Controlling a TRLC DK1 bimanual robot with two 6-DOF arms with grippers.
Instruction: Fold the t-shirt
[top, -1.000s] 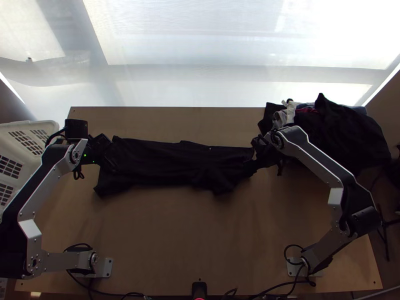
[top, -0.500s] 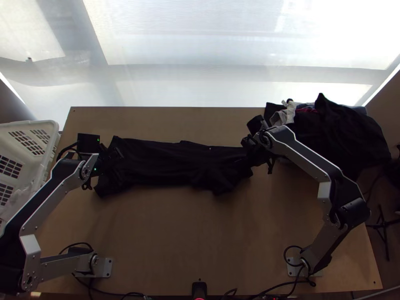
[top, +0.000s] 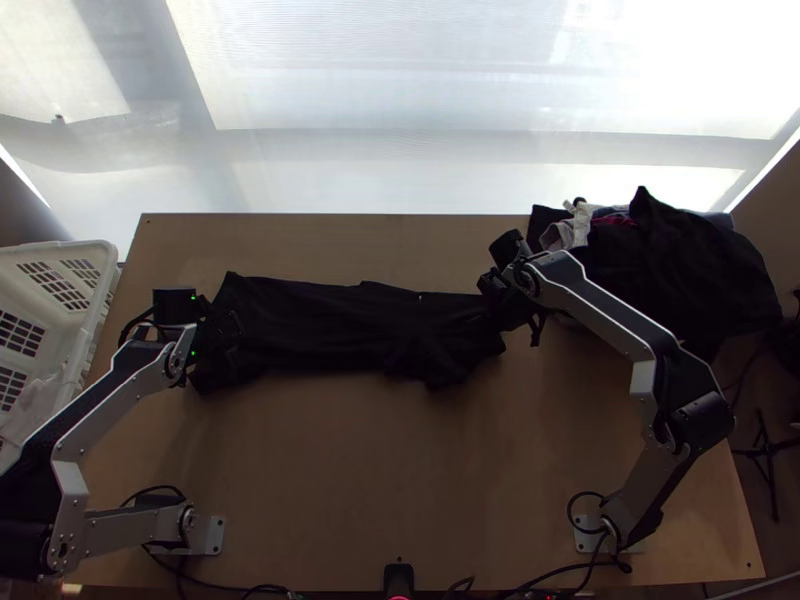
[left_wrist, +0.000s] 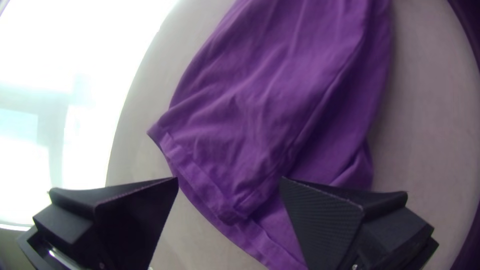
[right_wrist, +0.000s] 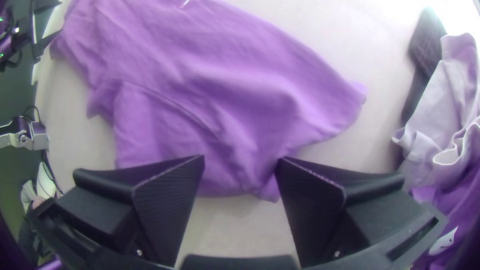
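The dark t-shirt (top: 330, 325) lies in a long, folded strip across the table, wrinkled toward its right end. In the top view my left gripper (top: 215, 325) is at the strip's left end, my right gripper (top: 495, 310) at its right end. In the left wrist view the left gripper (left_wrist: 229, 180) stands open above a hemmed end of the shirt (left_wrist: 280, 100), which looks purple there. In the right wrist view the right gripper (right_wrist: 241, 159) is open too, over the bunched end of the shirt (right_wrist: 210, 75). No cloth is gripped by either.
A heap of clothes (top: 690, 260) lies at the table's back right, close to the right arm. A white plastic basket (top: 105, 262) stands beyond the left edge. Bare tabletop (top: 390, 470) stretches between the arm bases in front of the shirt.
The left gripper has moved slightly toward the table's near edge. The right gripper has shifted left, away from the clothes heap. The shirt lies much as before.
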